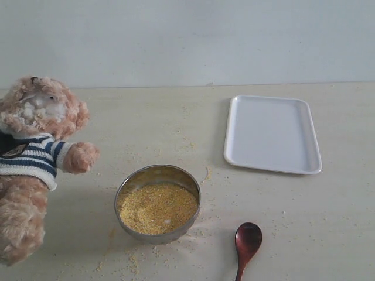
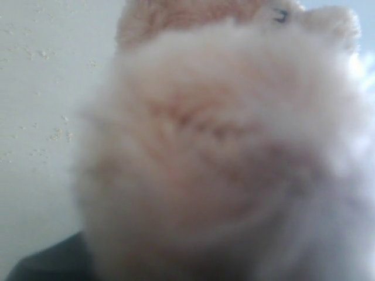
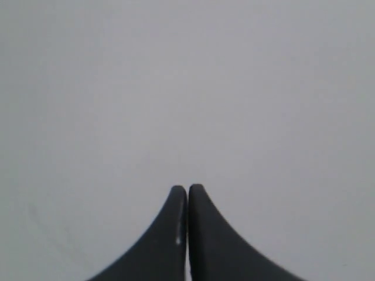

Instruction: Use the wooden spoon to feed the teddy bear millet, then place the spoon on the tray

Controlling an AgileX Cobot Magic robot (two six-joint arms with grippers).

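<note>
Right now my right pincer [image 3: 187, 190] is pressed shut, its two dark fingertips touching and nothing between them, with only a plain pale surface beyond. As for my left pincer, its camera is filled by blurred light-brown fur of the teddy bear [image 2: 222, 164], very close, and I cannot tell whether the jaws stand wide, narrow or gripped on the plush. From the outside camera the teddy bear [image 1: 35, 158] is upright at the left edge of the view, in its striped sweater, one paw stretched toward the steel bowl [image 1: 158, 237]. The millet [image 1: 157, 208] is heaped in that bowl, with loose grains scattered around it. The wooden spoon [image 1: 248, 241] lies on the table just right of the bowl, its handle running off the near edge of the view. The tray [image 1: 272, 134] lies farther back on the right, well apart from the spoon.
</note>
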